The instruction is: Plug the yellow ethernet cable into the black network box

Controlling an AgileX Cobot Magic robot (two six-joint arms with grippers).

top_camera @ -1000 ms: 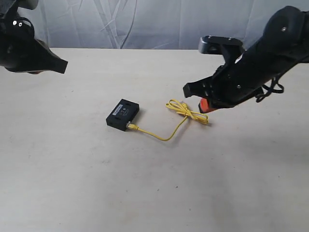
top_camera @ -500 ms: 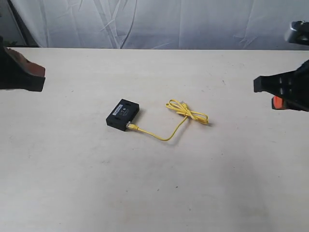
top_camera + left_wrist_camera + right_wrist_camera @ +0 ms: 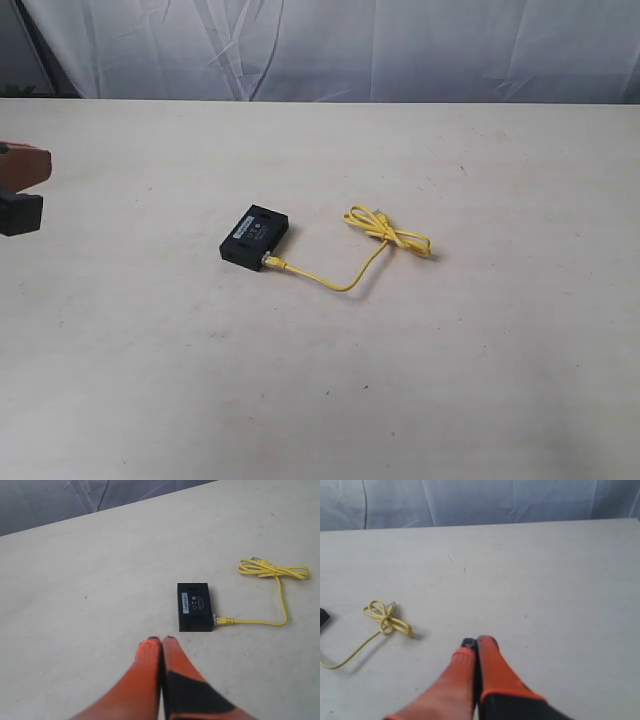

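The black network box (image 3: pixel 254 236) lies flat on the table, also in the left wrist view (image 3: pixel 194 607). The yellow ethernet cable (image 3: pixel 350 281) has its plug seated in the box's side (image 3: pixel 223 621), and its bundled loop (image 3: pixel 388 230) lies to the right (image 3: pixel 387 619). My left gripper (image 3: pixel 161 640) is shut and empty, hovering short of the box; only its tip (image 3: pixel 22 178) shows at the exterior view's left edge. My right gripper (image 3: pixel 476 642) is shut on nothing, well away from the loop, and is out of the exterior view.
A pale tabletop (image 3: pixel 400 390) spreads around the box and cable. A wrinkled grey-white backdrop (image 3: pixel 330 45) hangs behind the table's far edge.
Both arms have pulled outward, away from the centre. The right arm left the exterior view; the left arm shrank to a tip at the left edge. Box and cable stayed put.
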